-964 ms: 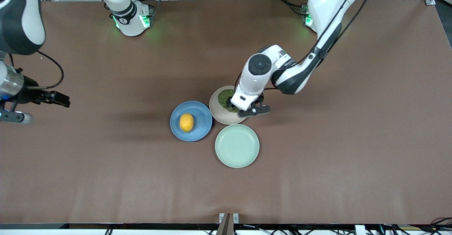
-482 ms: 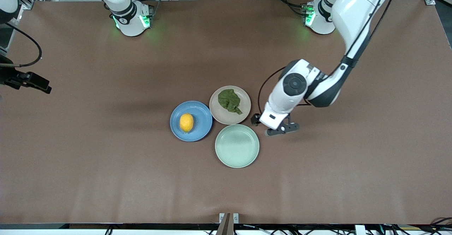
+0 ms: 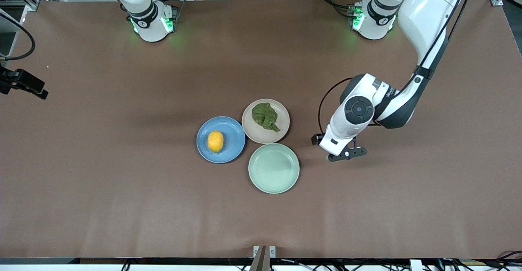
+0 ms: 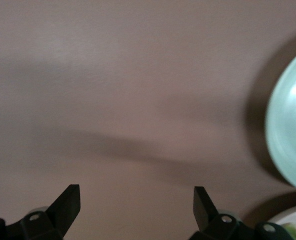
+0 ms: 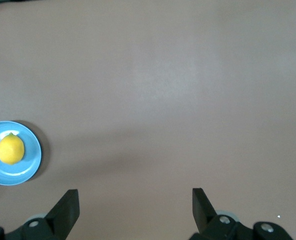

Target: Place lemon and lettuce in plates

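The front view looks steeply down from high across the brown table (image 3: 122, 206), facing both arm bases and taking in the whole top. The left wrist view looks straight down, close to the tabletop, catching the round mint-green plate (image 4: 290, 135). The right wrist view looks down from higher, sharing the round blue plate (image 5: 13, 160) with the front view.

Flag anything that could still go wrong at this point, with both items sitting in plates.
1. The lettuce reaches the beige plate's rim, so a bump might tip it off.
2. The lemon is round and loose on the blue plate; a knock could roll it out.
3. The three plates, green plate included, crowd together; the open left end effector is over bare table beside them and could clip one.
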You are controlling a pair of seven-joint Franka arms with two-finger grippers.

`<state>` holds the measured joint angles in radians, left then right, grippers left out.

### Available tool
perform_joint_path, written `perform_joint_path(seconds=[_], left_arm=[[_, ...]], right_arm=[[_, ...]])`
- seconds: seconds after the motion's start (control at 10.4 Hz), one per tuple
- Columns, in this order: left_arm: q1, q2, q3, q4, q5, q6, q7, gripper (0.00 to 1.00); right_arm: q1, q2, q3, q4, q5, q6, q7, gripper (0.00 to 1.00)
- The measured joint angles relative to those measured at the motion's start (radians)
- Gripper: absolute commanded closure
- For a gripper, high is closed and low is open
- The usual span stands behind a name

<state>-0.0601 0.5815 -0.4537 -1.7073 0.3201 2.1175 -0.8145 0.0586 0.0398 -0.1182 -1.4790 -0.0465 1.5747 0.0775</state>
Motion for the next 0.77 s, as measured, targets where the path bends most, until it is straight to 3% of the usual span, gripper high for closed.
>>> perform_joint_path(seconds=[0.39,0.77], left_arm=[[0.028,-0.011,0.004,-0.017,0.021,-0.044,0.050,0.00],[0.039,-0.094,0.098,-0.111,0.007,-0.049,0.225,0.00]], right_arm=[[0.000,0.001,0.006,0.007,0.001,0.006,0.000,0.00],[0.003,0.001,0.015,0.006,0.003,-0.016,0.000,0.00]])
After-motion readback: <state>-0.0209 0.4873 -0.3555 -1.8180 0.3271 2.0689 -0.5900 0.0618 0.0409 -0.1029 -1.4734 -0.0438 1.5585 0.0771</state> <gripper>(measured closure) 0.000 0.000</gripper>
